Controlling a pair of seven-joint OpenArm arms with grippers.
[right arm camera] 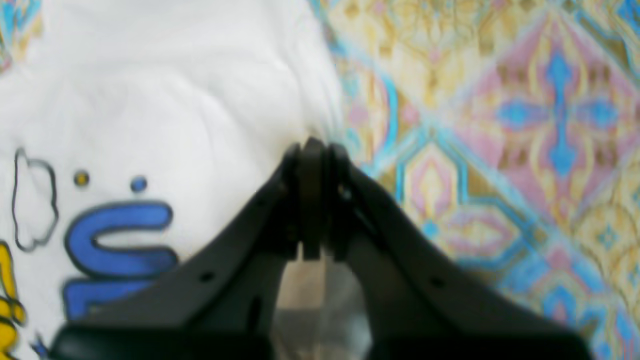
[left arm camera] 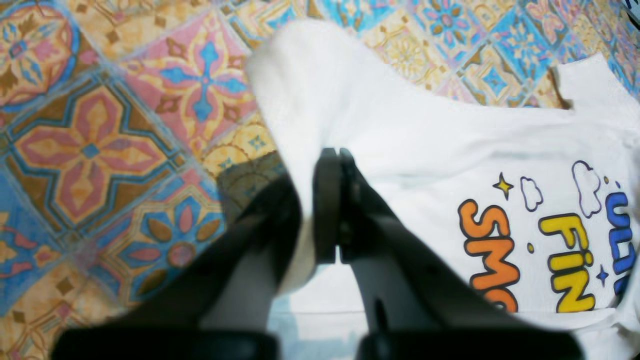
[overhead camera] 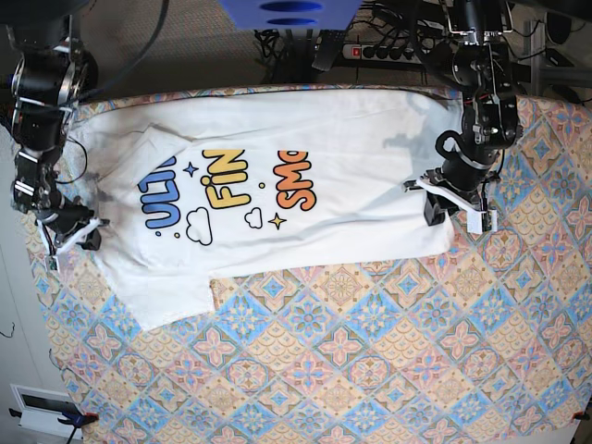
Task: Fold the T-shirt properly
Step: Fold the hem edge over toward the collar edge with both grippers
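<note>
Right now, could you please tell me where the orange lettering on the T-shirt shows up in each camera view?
Left wrist: orange lettering at lower right, right of the left end effector, which is shut on the T-shirt.
Right wrist: not in view; only blue and yellow print shows.
Base: orange lettering at upper centre.
Shared landmark: the yellow lettering beside it, its edge also in the right wrist view.

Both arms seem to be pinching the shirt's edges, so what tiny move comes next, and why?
Probably both lift slightly together. The left gripper and right gripper are each shut on an edge of the T-shirt, which lies print up, partly folded on the patterned tablecloth.
</note>
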